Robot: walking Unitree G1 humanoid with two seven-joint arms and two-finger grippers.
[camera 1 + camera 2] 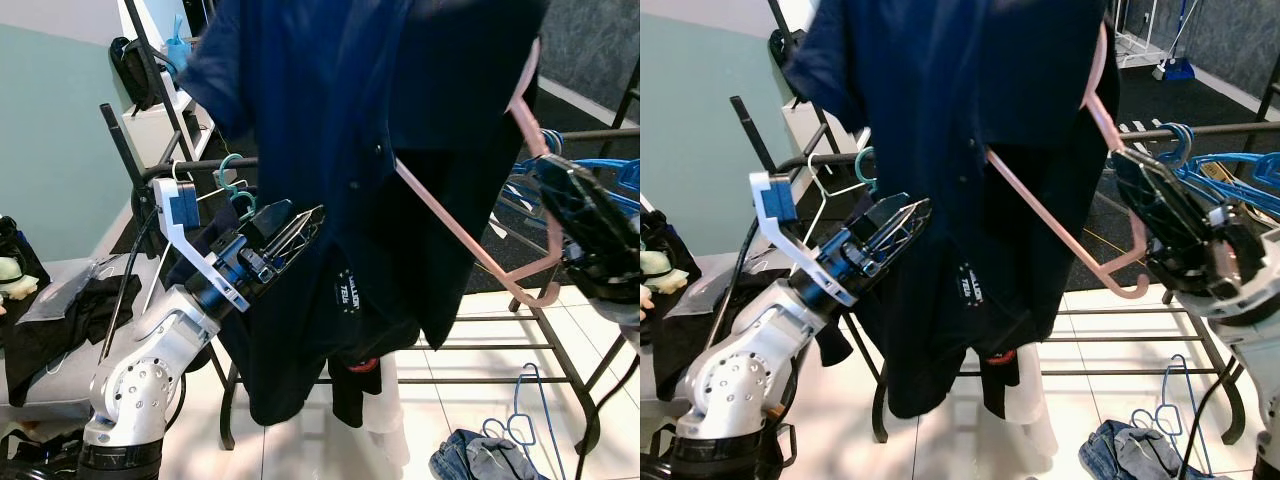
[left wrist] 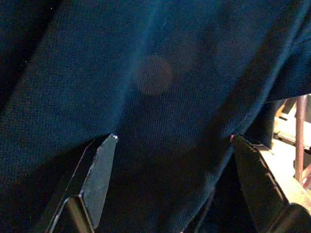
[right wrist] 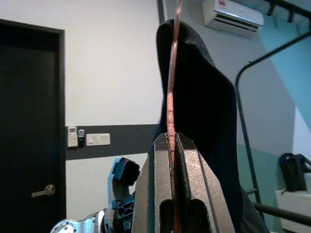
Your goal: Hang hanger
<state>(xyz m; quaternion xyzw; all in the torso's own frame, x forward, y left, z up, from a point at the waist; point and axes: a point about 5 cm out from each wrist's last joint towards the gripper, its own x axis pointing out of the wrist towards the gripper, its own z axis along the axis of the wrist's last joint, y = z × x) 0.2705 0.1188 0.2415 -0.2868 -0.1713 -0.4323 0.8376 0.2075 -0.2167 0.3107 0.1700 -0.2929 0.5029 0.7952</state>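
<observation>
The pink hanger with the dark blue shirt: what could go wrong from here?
1. The right gripper pinches only the thin pink hanger, which is tilted; the hanger could twist or slip.
2. The dark blue shirt hangs unevenly and may slide off.
3. The left gripper is open against the cloth, so its fingers could snag the fabric.

A pink hanger (image 1: 1070,235) carrying a dark navy shirt (image 1: 960,160) was held tilted in the air, its side arm pinched by the right end effector (image 1: 1140,185). The shirt was draped down before a dark rack (image 1: 520,345).
</observation>
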